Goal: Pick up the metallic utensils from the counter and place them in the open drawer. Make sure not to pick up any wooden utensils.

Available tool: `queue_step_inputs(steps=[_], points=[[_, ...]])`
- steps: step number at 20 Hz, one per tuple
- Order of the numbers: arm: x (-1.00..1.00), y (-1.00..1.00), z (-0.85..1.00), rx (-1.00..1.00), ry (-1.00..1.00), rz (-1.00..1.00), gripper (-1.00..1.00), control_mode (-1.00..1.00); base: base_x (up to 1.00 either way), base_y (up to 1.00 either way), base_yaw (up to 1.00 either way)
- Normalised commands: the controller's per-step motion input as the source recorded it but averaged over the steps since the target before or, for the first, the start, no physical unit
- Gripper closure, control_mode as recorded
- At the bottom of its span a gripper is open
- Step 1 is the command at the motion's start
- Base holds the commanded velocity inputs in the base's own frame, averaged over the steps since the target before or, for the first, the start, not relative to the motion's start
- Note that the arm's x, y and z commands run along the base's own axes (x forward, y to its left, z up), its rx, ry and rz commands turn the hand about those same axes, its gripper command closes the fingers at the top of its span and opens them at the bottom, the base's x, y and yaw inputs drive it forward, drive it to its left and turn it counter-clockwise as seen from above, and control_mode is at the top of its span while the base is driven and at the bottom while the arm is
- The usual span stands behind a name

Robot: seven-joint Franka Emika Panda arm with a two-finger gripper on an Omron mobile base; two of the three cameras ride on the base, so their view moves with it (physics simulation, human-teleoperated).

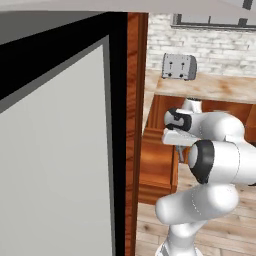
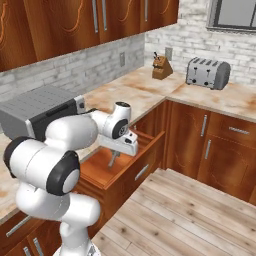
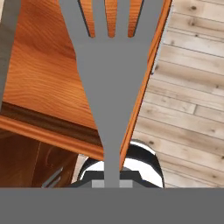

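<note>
A grey metal fork [image 3: 111, 65], one of the metallic utensils, hangs tines down from my gripper [image 2: 115, 153], which is shut on its handle. It fills the hand view, tines at the top. The fork [image 2: 113, 160] hangs over the open drawer [image 2: 97, 172], a reddish-brown wooden box pulled out below the countertop. From the left base camera, the gripper [image 1: 180, 148] sits above the drawer [image 1: 156, 167]. The drawer's bare floor [image 3: 41, 74] lies beneath the fork. The wooden utensils are out of view.
A grey box appliance [image 2: 40, 112] sits on the countertop behind my arm. A toaster [image 2: 207, 72] and a knife block [image 2: 161, 67] stand farther back. Wood floor [image 2: 190, 210] lies beyond the drawer front. A tall grey panel [image 1: 55, 150] blocks the left.
</note>
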Motion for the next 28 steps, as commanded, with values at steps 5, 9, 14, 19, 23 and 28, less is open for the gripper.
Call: queue_step_inputs(steps=[5, 9, 14, 19, 23, 28], points=[[0.02, -0.12, -0.45, 0.00, 0.01, 0.00, 1.00, -1.00, 0.00, 0.00, 0.00], [0.21, 0.00, -0.45, 0.00, 0.00, 0.00, 1.00, -1.00, 0.00, 0.00, 0.00], [0.27, 0.00, -0.28, 0.00, 0.00, 0.00, 1.00, -1.00, 0.00, 0.00, 0.00], [0.19, 0.00, -0.43, -0.03, 0.09, -0.01, 1.00, -1.00, 0.00, 0.00, 0.00], [0.21, 0.00, -0.10, -0.01, 0.16, -0.07, 1.00, -1.00, 0.00, 0.00, 0.00], [0.18, 0.00, 0.00, 0.00, 0.05, -0.07, 1.00, -1.00, 0.00, 0.00, 0.00]])
